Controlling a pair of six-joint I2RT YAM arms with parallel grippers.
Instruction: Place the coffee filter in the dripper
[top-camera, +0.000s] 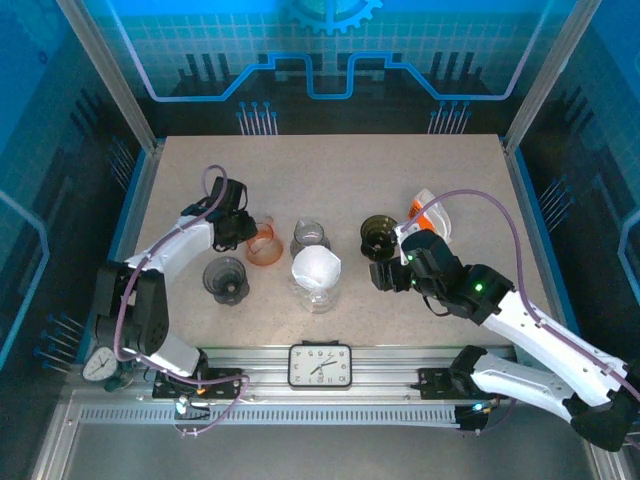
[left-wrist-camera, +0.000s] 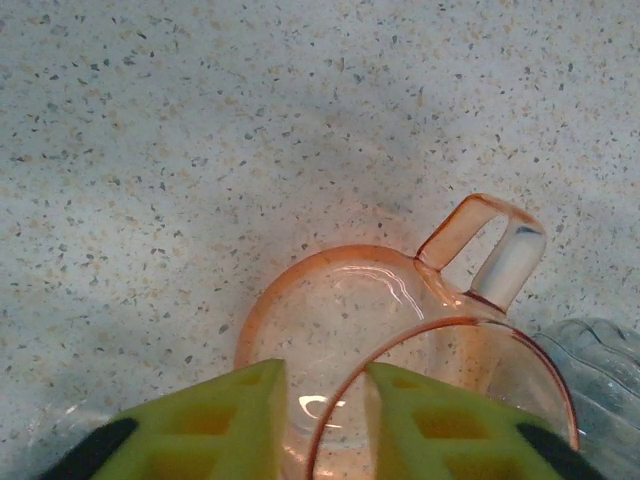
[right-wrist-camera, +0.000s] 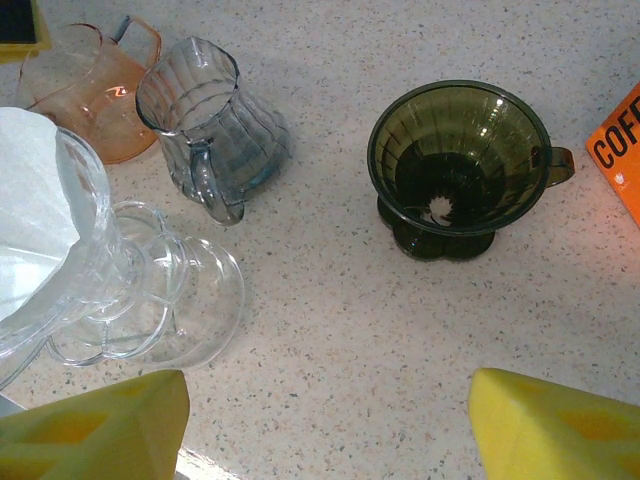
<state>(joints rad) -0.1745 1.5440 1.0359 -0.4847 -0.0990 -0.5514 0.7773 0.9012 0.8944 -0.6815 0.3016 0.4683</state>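
Observation:
A white coffee filter (top-camera: 316, 266) sits in a clear glass dripper (top-camera: 318, 293) at the table's middle; in the right wrist view the filter (right-wrist-camera: 30, 200) and that clear dripper (right-wrist-camera: 120, 290) lie at the left. My left gripper (top-camera: 238, 232) is at an orange pitcher (top-camera: 264, 246). Its yellow fingers (left-wrist-camera: 225, 420) straddle the orange pitcher's rim (left-wrist-camera: 400, 335); the left gripper (left-wrist-camera: 325, 378) stands narrowly open, with a gap on the outer side. My right gripper (top-camera: 385, 275) (right-wrist-camera: 330, 400) is wide open over bare table, empty, near a dark green dripper (right-wrist-camera: 458, 160).
A grey dripper (top-camera: 226, 278) stands near the left arm. A ribbed glass pitcher (top-camera: 310, 237) (right-wrist-camera: 215, 125) stands between the orange pitcher and the green dripper. An orange coffee package (top-camera: 428, 214) (right-wrist-camera: 618, 150) lies behind the green dripper (top-camera: 378, 238). A clock (top-camera: 320, 364) rests at the near edge.

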